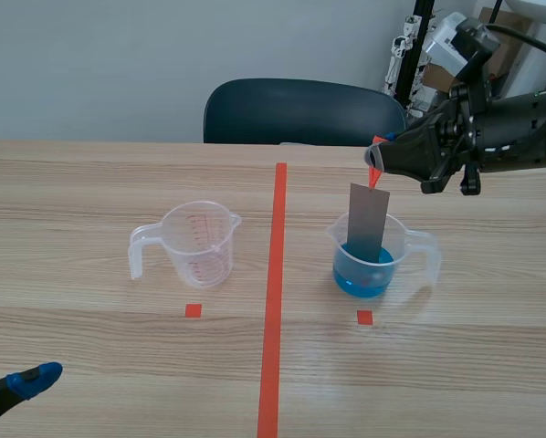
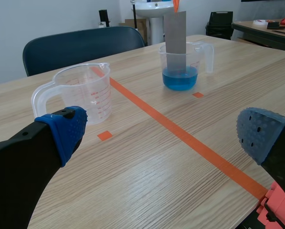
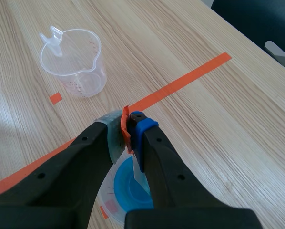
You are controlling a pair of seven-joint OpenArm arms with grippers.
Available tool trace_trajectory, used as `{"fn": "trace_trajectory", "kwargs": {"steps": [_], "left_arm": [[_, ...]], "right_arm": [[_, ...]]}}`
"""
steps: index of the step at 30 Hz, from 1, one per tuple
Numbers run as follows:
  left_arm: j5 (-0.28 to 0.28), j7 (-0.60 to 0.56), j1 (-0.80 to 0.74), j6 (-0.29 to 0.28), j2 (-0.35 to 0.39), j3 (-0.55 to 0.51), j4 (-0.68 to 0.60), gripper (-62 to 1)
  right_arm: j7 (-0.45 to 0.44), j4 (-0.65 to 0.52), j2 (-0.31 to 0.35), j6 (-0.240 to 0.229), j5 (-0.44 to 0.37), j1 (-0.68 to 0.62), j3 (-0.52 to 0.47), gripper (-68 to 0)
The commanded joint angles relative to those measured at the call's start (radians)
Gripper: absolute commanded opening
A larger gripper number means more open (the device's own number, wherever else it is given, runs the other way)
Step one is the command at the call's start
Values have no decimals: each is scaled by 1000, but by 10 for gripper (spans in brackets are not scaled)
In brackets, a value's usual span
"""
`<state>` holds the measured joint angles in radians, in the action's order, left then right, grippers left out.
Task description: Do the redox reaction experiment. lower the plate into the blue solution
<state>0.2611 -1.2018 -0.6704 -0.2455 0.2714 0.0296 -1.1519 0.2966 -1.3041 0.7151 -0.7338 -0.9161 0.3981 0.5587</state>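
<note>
The plate (image 1: 368, 224) is a flat, dull grey rectangular strip with an orange tab (image 1: 375, 170) at its top end; it hangs nearly upright, tilted slightly, with its lower end inside the clear measuring cup (image 1: 396, 251) and reaching the blue solution (image 1: 362, 279); how far it is dipped cannot be told. The solution fills only the bottom part of the cup; most of the plate stands above the rim.

The right arm comes in high from the right, stretched roughly level over the table (image 1: 90, 182); the right gripper (image 1: 380, 162) sits above the cup, its fingers clamped together on the orange tab, with the plate hanging below them. The left gripper (image 2: 164, 132) rests low at the near left of the table; its fingers (image 2: 66, 130) are spread wide apart with nothing between them.

The plate stands within the cup's mouth with room between its edges and the rim on both sides; the cup's handle points away from the orange tape line (image 1: 275, 301). An empty measuring cup (image 1: 198, 243) stands on the other side of that line, well apart from the filled one. A dark chair (image 1: 300, 111) stands at the table's far edge.
</note>
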Motion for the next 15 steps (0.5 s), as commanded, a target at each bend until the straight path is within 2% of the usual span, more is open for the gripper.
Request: {"fn": "trace_trajectory", "kwargs": {"steps": [1, 10, 15], "left_arm": [[-10, -14, -11, 1, -2, -8, -22, 14], [-10, -18, -11, 19, -2, -8, -22, 14], [-10, -60, -11, 19, -2, -8, -22, 14]], "right_arm": [[-8, -2, 13, -12, -11, 17, -10, -671], [-11, -2, 13, -12, -11, 17, -10, -671], [-12, -2, 13, -12, -11, 17, -10, -671]]}}
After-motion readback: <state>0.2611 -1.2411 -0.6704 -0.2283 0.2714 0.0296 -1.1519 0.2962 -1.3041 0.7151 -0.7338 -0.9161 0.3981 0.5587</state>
